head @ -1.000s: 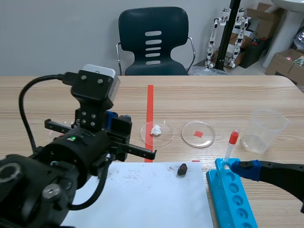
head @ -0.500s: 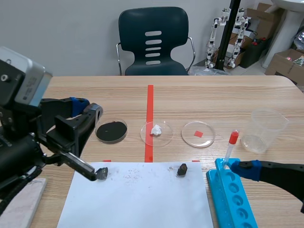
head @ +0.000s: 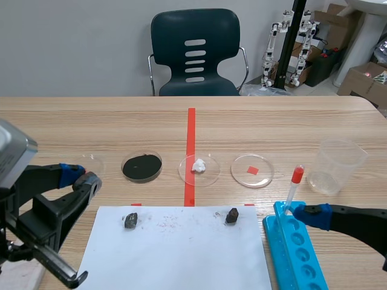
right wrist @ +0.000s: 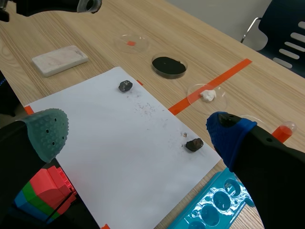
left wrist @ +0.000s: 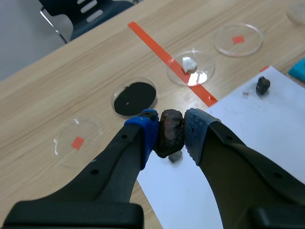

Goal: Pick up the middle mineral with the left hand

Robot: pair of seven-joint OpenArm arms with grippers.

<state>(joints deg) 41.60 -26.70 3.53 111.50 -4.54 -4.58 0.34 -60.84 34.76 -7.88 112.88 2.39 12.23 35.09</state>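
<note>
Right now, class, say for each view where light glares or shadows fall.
Left wrist view: bright glare on the white-lump dish. Right wrist view: a small soft shadow beside the dark mineral. Scene view: even light, faint glints on the beaker.

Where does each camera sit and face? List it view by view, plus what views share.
Scene view: between the arms, facing across the table toward the chair; both arms show low.
Left wrist view: on the left arm, looking down past the left gripper, shut on a mineral.
Right wrist view: on the right arm, looking down past the open right gripper at the paper.
Shared: all show the black dish.
</note>
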